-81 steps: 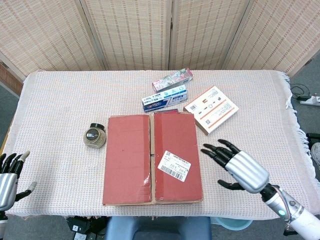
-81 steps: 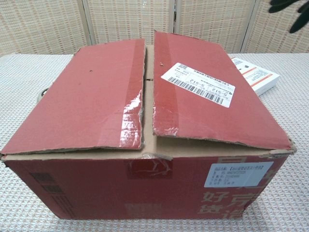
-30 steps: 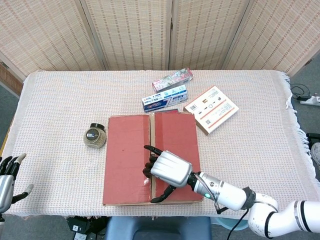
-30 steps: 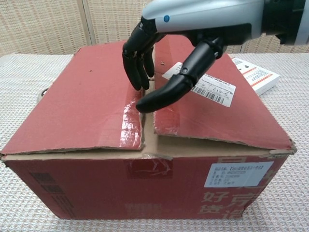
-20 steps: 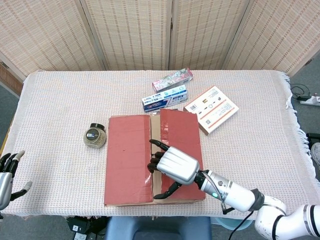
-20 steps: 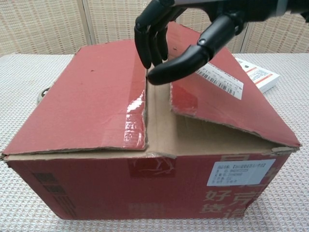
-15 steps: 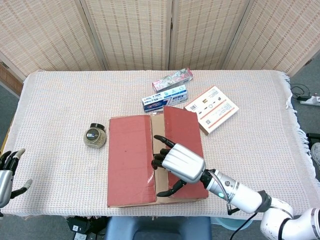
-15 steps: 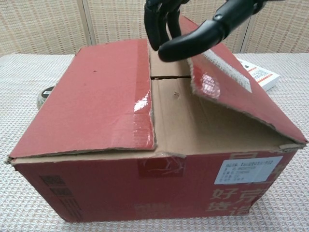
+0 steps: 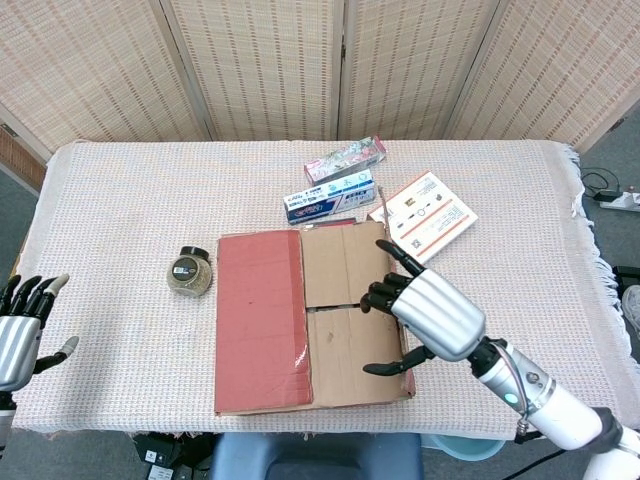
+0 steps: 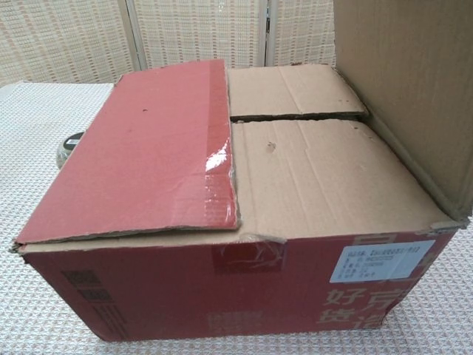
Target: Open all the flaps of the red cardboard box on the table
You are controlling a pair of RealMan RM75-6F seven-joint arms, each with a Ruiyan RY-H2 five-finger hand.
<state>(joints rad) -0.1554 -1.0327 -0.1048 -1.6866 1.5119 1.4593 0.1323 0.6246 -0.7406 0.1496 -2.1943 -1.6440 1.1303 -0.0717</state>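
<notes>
Woven cane screen panels (image 9: 250,60) are standing behind the surface (image 9: 120,200), which is wearing a pale, coarse-knit cloth with a fringe along its right edge.

Red cardboard box (image 10: 222,288): sitting at the near middle of the surface, rectangular, matte red outside, plain brown corrugated inside. Its left top flap (image 9: 258,320) is lying shut, red, with a strip of glossy torn tape along its inner edge. Its right top flap (image 10: 403,89) is standing upright, showing its brown inner face in the chest view. Two brown inner flaps (image 10: 310,155) are lying flat and closed, meeting at a seam across the middle. A white label is sticking to the front wall at lower right, beside pale printed characters.

Right hand (image 9: 425,315): silver-shelled with black fingers (image 9: 378,296), hovering at the box's right edge beside the raised flap; fingers are spreading apart and gripping nothing, as far as the head view shows.

Left hand (image 9: 20,335): hovering at the surface's near left edge, well apart from the box, fingers apart, holding nothing.

Small round jar (image 9: 189,272): dark-lidded, standing just left of the box.

Blue-and-white carton (image 9: 329,195) and pink patterned packet (image 9: 345,158): lying beyond the box.

Flat white-and-orange box (image 9: 425,215): lying to the right rear.
</notes>
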